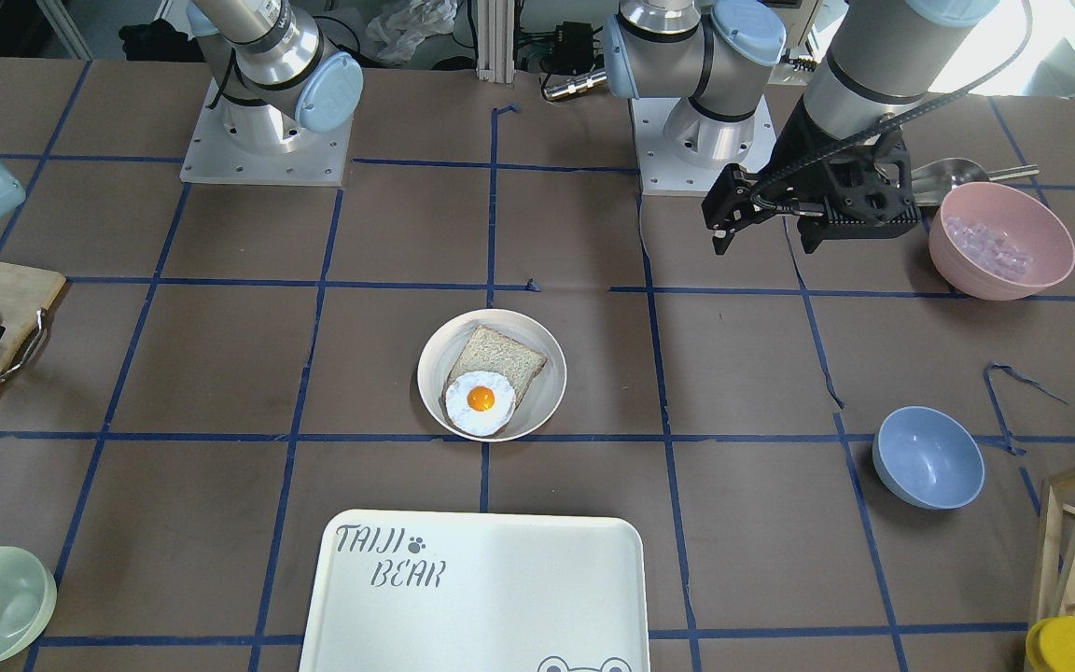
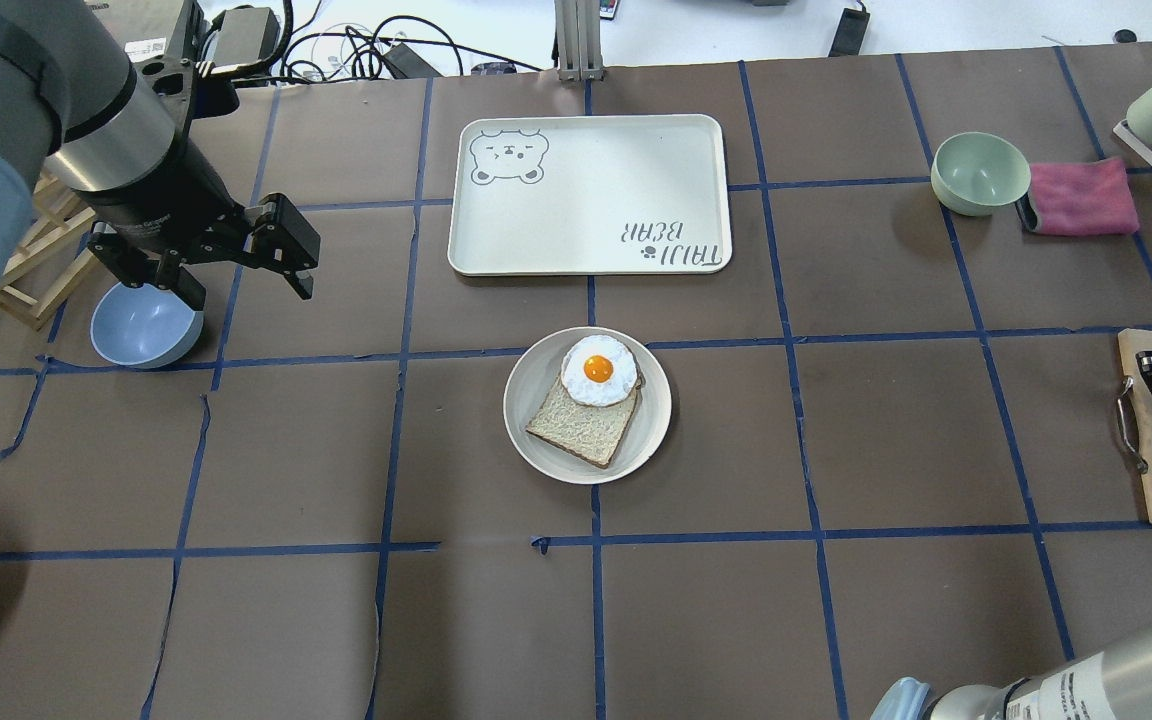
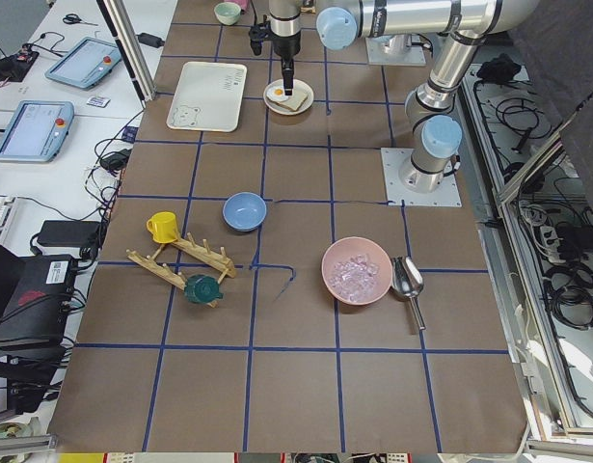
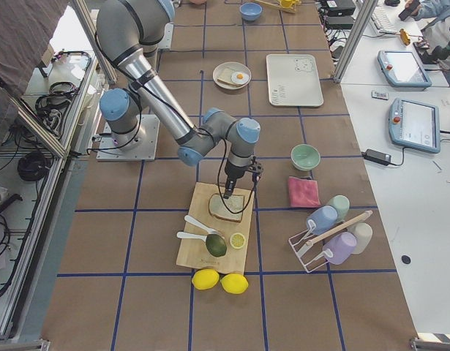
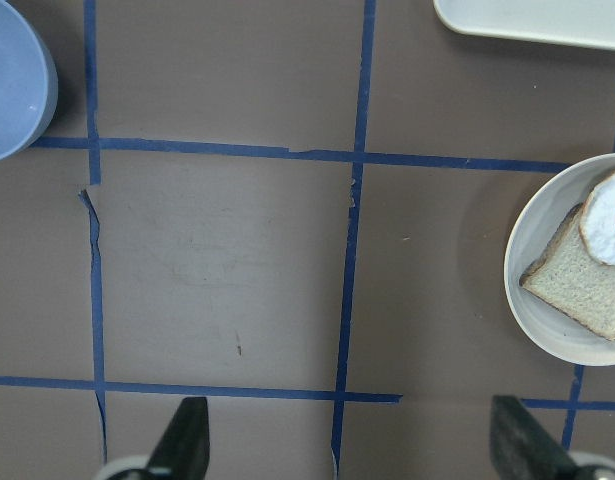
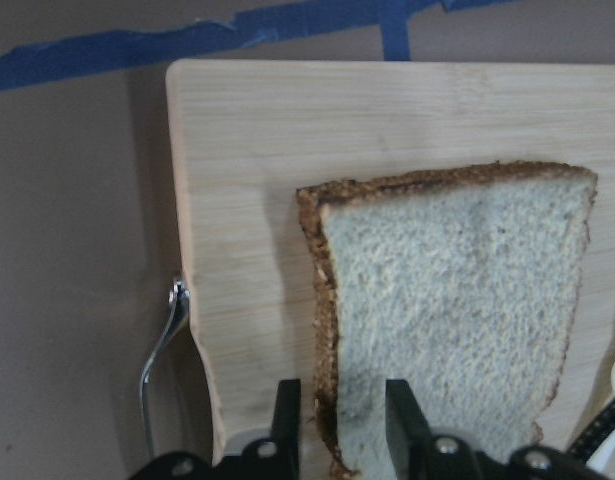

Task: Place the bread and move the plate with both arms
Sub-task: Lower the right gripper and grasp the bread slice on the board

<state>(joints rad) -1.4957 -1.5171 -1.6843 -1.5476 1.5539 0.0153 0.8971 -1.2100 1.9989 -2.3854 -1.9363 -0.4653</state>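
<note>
The bread (image 6: 457, 320), pale with a dark brown crust, lies on a wooden cutting board (image 6: 237, 200) at the table's right end. My right gripper (image 6: 344, 410) stands over it, its fingers close together with the slice's crust edge between them; it also shows in the exterior right view (image 4: 228, 194). The round off-white plate (image 2: 526, 400) sits mid-table and holds a tanner slice (image 2: 581, 430) with a fried egg (image 2: 598, 370) on it. My left gripper (image 2: 251, 290) is open and empty, hovering well to the plate's left, near a blue bowl (image 2: 141, 325).
The white TAIJI BEAR tray (image 2: 586, 190) lies just beyond the plate. A green bowl (image 2: 976, 170) and pink cloth (image 2: 1081, 195) sit far right. A pink bowl (image 1: 999, 238) with a scoop is near the left arm. Lemons, an avocado and spoons are on and by the board (image 4: 210, 248).
</note>
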